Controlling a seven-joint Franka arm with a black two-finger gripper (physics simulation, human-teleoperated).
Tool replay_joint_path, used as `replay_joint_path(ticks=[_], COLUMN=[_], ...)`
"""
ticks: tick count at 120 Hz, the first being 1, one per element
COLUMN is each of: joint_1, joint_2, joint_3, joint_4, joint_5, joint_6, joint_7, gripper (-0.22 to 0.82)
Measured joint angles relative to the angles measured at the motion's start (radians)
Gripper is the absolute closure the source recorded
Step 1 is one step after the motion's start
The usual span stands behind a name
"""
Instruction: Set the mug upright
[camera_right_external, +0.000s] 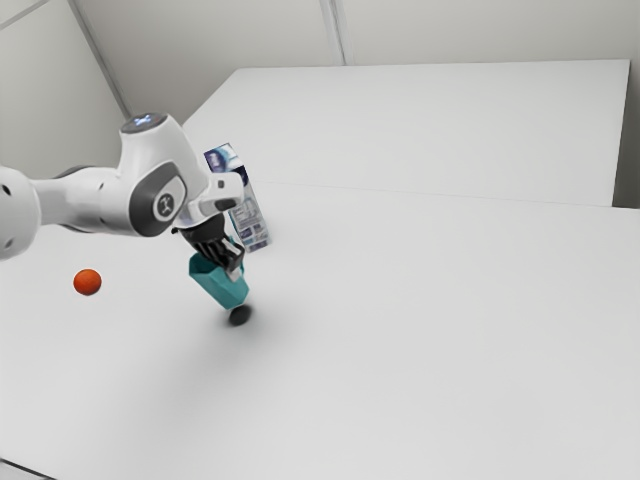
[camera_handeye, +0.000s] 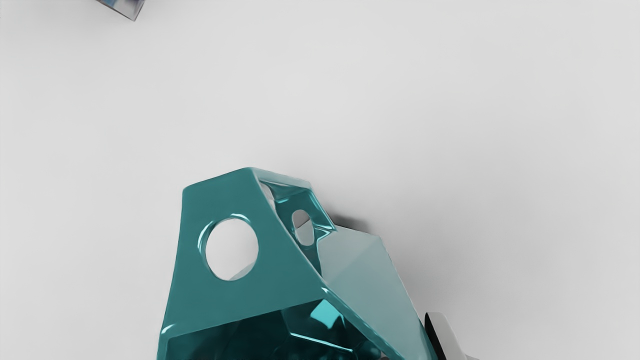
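Pincer (camera_right_external: 235, 265): nearly closed, a finger (camera_handeye: 446, 336) outside the wall, the other apparently inside, pinching the mug (camera_right_external: 216, 281). Mug tilted, low at the table (camera_right_external: 420, 350); base contact unclear. Judged light, stiff, slick-glazed, possibly brittle; best grip: wall near rim, squarely, modest force, lest it pivot. Count: one mug, one ball (camera_right_external: 87, 282), one carton (camera_right_external: 251, 218), one pincer.

Arm (camera_right_external: 80, 203) extended, gripper (camera_right_external: 235, 266) slanting downward
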Motion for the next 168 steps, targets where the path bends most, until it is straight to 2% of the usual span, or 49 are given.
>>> replay_joint_path(ticks=[32,152,168], joint_1=[0.001,-0.015,-0.005], joint_2=[0.033,0.09,0.09], joint_3=[-0.002,-0.016,-0.015], joint_4=[-0.001,-0.006,-0.006], joint_5=[0.002,0.003,-0.004], joint_6=[0.029,0.012,0.014], joint_7=[-0.062,-0.153,-0.151], gripper=[0.78,0.78,0.68])
